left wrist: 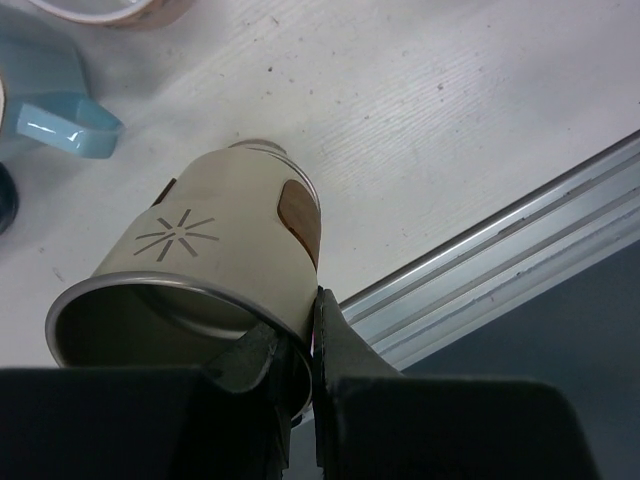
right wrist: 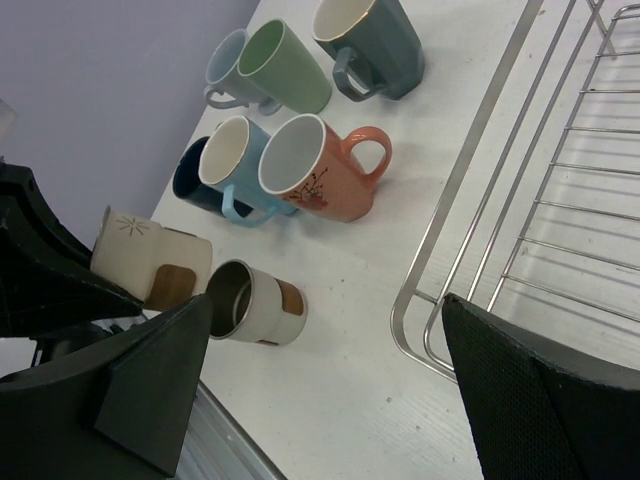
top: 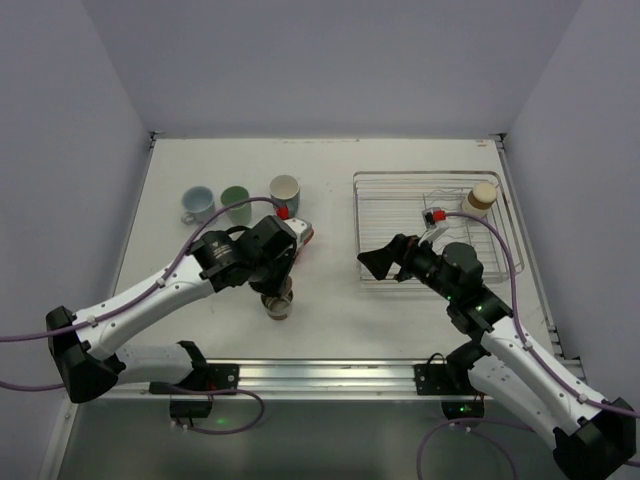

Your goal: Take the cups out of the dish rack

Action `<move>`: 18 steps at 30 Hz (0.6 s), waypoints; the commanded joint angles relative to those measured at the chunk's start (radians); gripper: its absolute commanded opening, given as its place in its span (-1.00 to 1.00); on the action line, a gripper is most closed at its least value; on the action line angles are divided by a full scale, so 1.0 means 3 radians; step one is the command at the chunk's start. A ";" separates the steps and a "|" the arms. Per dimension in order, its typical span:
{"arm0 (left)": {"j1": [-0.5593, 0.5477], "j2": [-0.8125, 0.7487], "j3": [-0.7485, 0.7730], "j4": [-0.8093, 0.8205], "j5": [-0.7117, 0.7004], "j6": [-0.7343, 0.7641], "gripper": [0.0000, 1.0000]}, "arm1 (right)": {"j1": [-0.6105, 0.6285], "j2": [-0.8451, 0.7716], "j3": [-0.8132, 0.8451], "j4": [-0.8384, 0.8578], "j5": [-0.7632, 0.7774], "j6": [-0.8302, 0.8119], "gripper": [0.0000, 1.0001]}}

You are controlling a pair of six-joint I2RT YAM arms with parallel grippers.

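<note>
One beige starburst tumbler (left wrist: 200, 260) is pinched at its rim by the left pincer (left wrist: 297, 335), one finger inside the mouth and one outside the wall. The cup hangs tilted ahead of the fingers, base towards the white table (left wrist: 420, 120). The base is still clear of the table. Just below it, in the right wrist view, sits a second tumbler (right wrist: 255, 305), and a metal rail (left wrist: 500, 250) runs close off the pincer's right side. This looks like the set-down. To do it well: level the cup, line its base up with the second tumbler's mouth and lower it in, and keep it inboard of the rail. Then part the fingers only slightly and lift straight up so the inner finger does not drag the rim.

The right pincer (right wrist: 325, 335) is spread wide and carries nothing, hovering over the table with the corner of the dish rack (right wrist: 470, 170) ahead to its right. One beige cup (top: 483, 197) stands in the rack, well beyond that pincer. A salmon mug (right wrist: 335, 190) and other unloaded cups sit beyond its left finger.
</note>
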 commanded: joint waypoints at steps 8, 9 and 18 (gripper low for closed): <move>-0.0226 0.0309 0.0035 -0.0163 -0.0202 0.0164 -1.00 | 0.0001 0.0042 0.0004 0.0059 0.0118 -0.0092 0.98; -0.0246 0.0325 0.0041 -0.0169 -0.0218 0.0164 -1.00 | 0.0001 0.0048 0.0004 0.0064 0.0113 -0.0092 0.98; -0.0313 0.0498 -0.0026 -0.0215 -0.0300 0.0210 -1.00 | 0.0001 0.0038 -0.0027 0.0069 0.0123 -0.0092 0.98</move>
